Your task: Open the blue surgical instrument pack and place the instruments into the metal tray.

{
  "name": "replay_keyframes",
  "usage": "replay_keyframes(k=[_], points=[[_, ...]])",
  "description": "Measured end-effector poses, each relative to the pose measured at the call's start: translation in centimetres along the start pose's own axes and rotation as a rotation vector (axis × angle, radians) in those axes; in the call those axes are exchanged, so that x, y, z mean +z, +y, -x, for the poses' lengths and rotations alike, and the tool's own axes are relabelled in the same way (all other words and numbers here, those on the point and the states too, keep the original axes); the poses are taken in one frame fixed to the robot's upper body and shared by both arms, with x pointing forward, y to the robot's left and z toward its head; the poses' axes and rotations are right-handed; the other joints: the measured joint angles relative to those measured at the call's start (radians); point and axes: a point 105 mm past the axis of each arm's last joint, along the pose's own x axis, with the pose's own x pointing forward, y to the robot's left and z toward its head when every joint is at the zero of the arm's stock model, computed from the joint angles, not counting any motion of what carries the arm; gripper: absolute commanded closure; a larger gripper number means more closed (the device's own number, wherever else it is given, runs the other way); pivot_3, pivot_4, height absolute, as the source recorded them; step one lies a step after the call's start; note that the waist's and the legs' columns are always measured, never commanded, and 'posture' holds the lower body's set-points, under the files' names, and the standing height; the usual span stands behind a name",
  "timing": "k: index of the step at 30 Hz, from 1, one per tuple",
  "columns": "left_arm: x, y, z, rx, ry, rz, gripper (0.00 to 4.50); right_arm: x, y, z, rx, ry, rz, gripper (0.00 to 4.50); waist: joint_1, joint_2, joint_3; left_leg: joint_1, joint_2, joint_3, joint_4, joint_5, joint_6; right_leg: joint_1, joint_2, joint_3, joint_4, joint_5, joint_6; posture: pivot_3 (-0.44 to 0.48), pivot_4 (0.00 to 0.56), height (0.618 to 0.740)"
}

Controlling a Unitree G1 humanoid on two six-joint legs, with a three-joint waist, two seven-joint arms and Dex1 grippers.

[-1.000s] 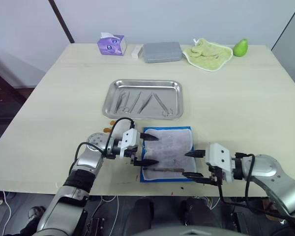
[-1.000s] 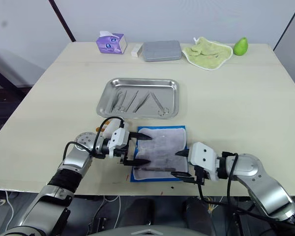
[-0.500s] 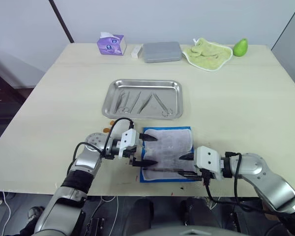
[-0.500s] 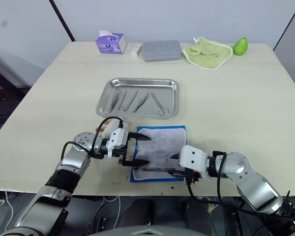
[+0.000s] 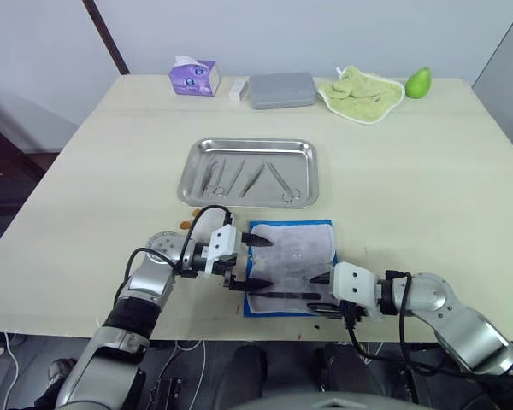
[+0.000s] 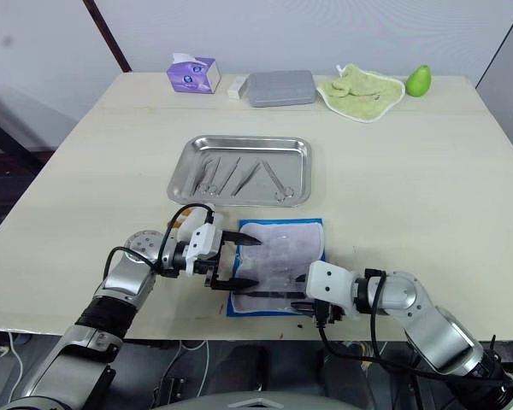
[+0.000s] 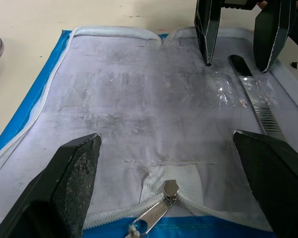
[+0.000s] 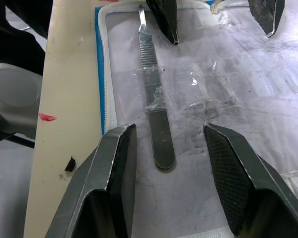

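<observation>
The blue surgical instrument pack (image 5: 289, 267) is lying unzipped and flat at the near edge of the table (image 5: 427, 196), its grey-white lining facing up, just in front of the metal tray (image 5: 250, 172). Four instruments (image 5: 250, 178) are already resting in that tray. One tool, a flat-handled scalpel (image 8: 154, 104), is remaining on the lining along the near side of the pack, held under a clear strap.

Over the last second the right gripper (image 5: 321, 294) has been sliding in from the right-hand edge of the pack toward that scalpel. Now its fingers are standing apart, one on each side of the handle's rounded end, not yet touching it as far as I can make out. That looks to me like the approach for the last pick.

The left gripper (image 5: 250, 263) is staying put over the left part of the pack, fingers spread wide and holding nothing, tips hovering just above the lining near the zipper pull (image 7: 165, 191).

The next move is calling for care, I think: the strap may be resisting as the scalpel is drawn out.
</observation>
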Motion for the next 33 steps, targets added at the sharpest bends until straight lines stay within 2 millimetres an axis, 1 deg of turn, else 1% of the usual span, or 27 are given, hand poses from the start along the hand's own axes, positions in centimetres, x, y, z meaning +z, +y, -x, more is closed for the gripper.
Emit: replay_keyframes(k=[5,14,18,22,24,27,28,29,30,31,33], points=[[0.0,0.1,0.0,0.004,0.003,0.005,0.0,-0.1,0.4,-0.4,0.002,0.006,-0.026,2.09,0.0,-0.002,-0.002,0.001,0.0,0.0,0.0,0.0,0.0,0.0,0.0,0.0,0.001,0.0,0.0,0.0,0.15,0.74],[0.1,0.0,0.1,0.006,0.008,0.007,0.0,-0.4,0.3,-0.9,0.008,0.009,-0.038,2.09,-0.002,-0.005,-0.006,0.002,0.002,-0.001,0.001,0.0,0.0,0.001,0.003,0.0,0.001,0.0,0.0,0.0,0.15,0.74],[0.0,-0.1,0.1,0.007,0.01,0.013,0.0,-0.7,0.5,-1.1,0.014,-0.011,-0.034,2.09,-0.003,-0.006,-0.009,0.002,0.003,-0.001,0.001,0.0,0.0,0.001,0.004,0.0,0.001,0.0,0.0,0.0,0.15,0.74],[-0.2,-0.2,0.3,0.009,0.02,0.023,0.0,-0.9,0.6,-1.8,0.006,-0.057,-0.051,2.09,-0.012,-0.01,-0.016,0.003,0.005,-0.001,0.0,0.0,0.0,0.002,0.006,0.0,0.001,0.0,-0.001,0.0,0.15,0.74],[-0.3,-0.3,0.3,0.009,0.021,0.027,0.0,-0.9,0.6,-1.9,0.006,-0.066,-0.052,2.09,-0.016,-0.009,-0.019,0.004,0.005,-0.001,0.0,0.0,0.0,0.002,0.006,0.0,0.001,0.0,-0.001,0.0,0.15,0.74],[-0.4,-0.4,0.3,0.008,0.025,0.031,0.0,-1.1,0.9,-2.1,0.028,-0.072,-0.047,2.95,-0.018,-0.01,-0.025,0.005,0.005,-0.001,-0.002,0.0,0.0,0.002,0.006,0.0,0.001,0.0,-0.002,0.0,0.15,0.74],[-0.5,-0.4,0.3,0.008,0.028,0.034,0.0,-1.1,1.4,-2.3,0.053,-0.075,-0.04,3.66,-0.019,-0.01,-0.028,0.006,0.005,-0.001,-0.003,0.0,0.0,0.002,0.006,0.001,0.001,-0.001,-0.002,0.0,0.15,0.74],[-0.5,-0.4,0.3,0.008,0.03,0.035,0.0,-1.1,1.4,-2.3,0.055,-0.074,-0.04,3.66,-0.019,-0.011,-0.029,0.006,0.005,-0.001,-0.003,0.0,0.0,0.003,0.006,0.001,0.001,-0.001,-0.002,0.0,0.15,0.74],[-0.6,-0.4,0.3,0.007,0.031,0.036,0.0,-1.1,1.4,-2.4,0.053,-0.072,-0.037,4.22,-0.019,-0.011,-0.03,0.008,0.005,-0.001,-0.004,0.0,0.0,0.004,0.007,0.001,0.001,-0.001,-0.002,0.0,0.15,0.74],[-0.6,-0.4,0.2,0.007,0.031,0.038,0.0,-1.2,1.4,-2.4,0.054,-0.072,-0.036,4.37,-0.018,-0.011,-0.03,0.01,0.005,0.0,-0.005,0.0,0.0,0.005,0.007,0.001,0.001,-0.001,-0.003,0.0,0.15,0.74],[-0.7,-0.5,0.2,0.005,0.036,0.042,0.0,-1.2,1.4,-2.4,0.056,-0.07,-0.039,4.38,-0.018,-0.011,-0.03,0.017,0.005,0.001,-0.007,0.0,0.0,0.01,0.006,0.002,0.0,-0.003,-0.005,0.0,0.15,0.74]])
